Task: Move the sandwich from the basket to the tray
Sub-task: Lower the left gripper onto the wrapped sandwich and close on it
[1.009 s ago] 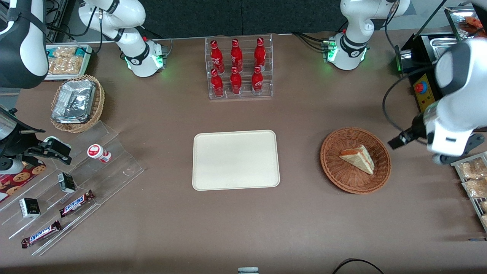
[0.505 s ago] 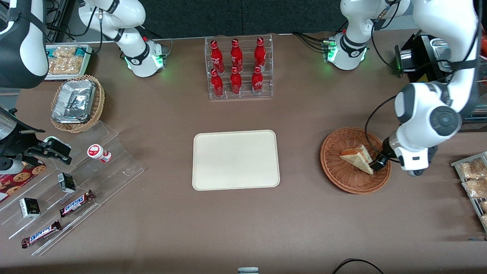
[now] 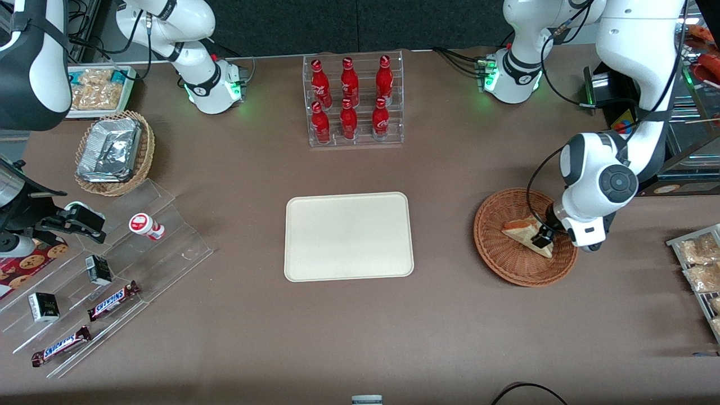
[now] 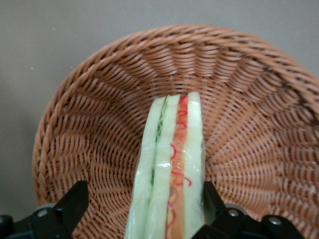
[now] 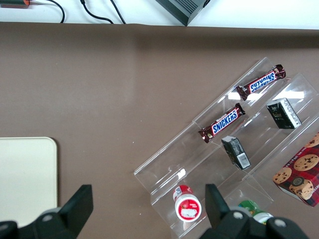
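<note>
- The tray (image 3: 349,236) lies in the middle of the tabletop, well apart from the basket. A weak hold over that open stretch could drop the load short of it.
- The basket (image 3: 506,267) sits toward the working arm's end. It is light wicker, so an end effector that goes too low may catch the weave and drag or tip it.
- The sandwich (image 4: 169,174) stands on edge in the basket, filling layers up. Its clear wrap looks slippery and the bread soft, so a hard squeeze may crush it and a light one may let it slide out.
- The end effector (image 3: 541,239) is down in the basket, open and holding nothing, with one finger (image 4: 75,201) on each side of the wedge. One finger looks closer to the wedge than the other, so closing may push it over.
</note>
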